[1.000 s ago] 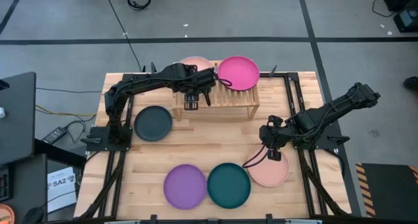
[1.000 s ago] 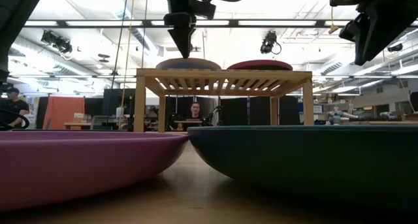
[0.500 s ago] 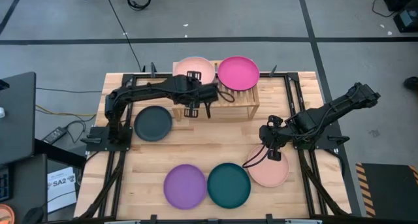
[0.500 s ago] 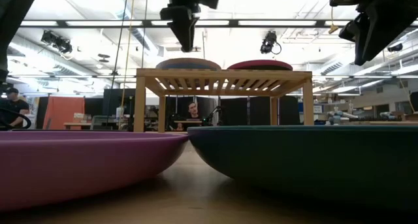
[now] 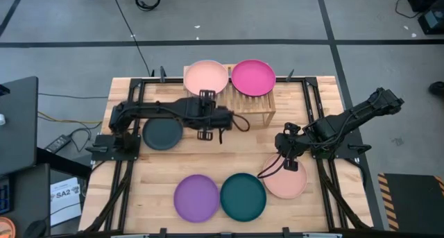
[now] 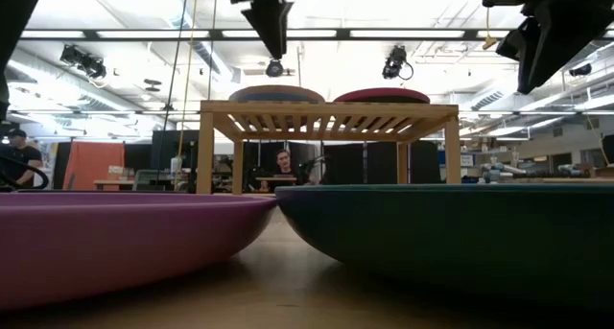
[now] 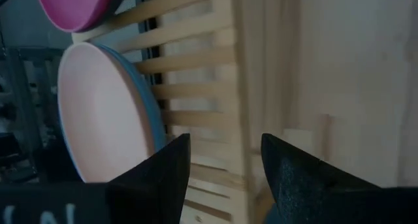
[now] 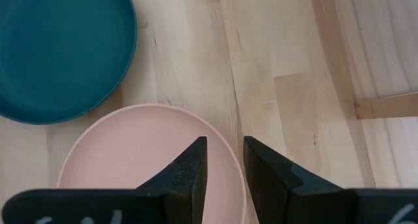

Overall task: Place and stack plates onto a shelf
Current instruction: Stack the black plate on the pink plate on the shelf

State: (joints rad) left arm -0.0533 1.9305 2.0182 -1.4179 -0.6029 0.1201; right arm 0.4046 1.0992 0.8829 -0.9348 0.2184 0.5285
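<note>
The shelf [image 5: 239, 105] stands at the table's far side. On it a peach plate [image 5: 206, 77] lies on a blue plate [image 7: 151, 113], and a magenta plate [image 5: 252, 77] sits beside them. My left gripper [image 5: 210, 117] hangs open in the air just on the near side of the shelf, pointing down [image 6: 272, 49], touching nothing. My right gripper [image 5: 291, 157] hovers, narrowly open, over the far edge of a second peach plate [image 8: 150, 152] that lies flat on the table. A charcoal plate [image 5: 162, 132], a purple plate [image 5: 197, 198] and a dark teal plate [image 5: 243, 196] also lie flat on the table.
Black frame rails run along the table's left and right sides [image 5: 125, 175]. Bare planks lie between the shelf and the near row of plates [image 5: 222, 151]. In the low view a person [image 6: 284, 162] sits in the room beyond the shelf.
My left gripper has drawn back from above the shelf's peach plate toward the table's near edge and risen a little. The peach plate stays on the shelf. The right arm has kept still.
</note>
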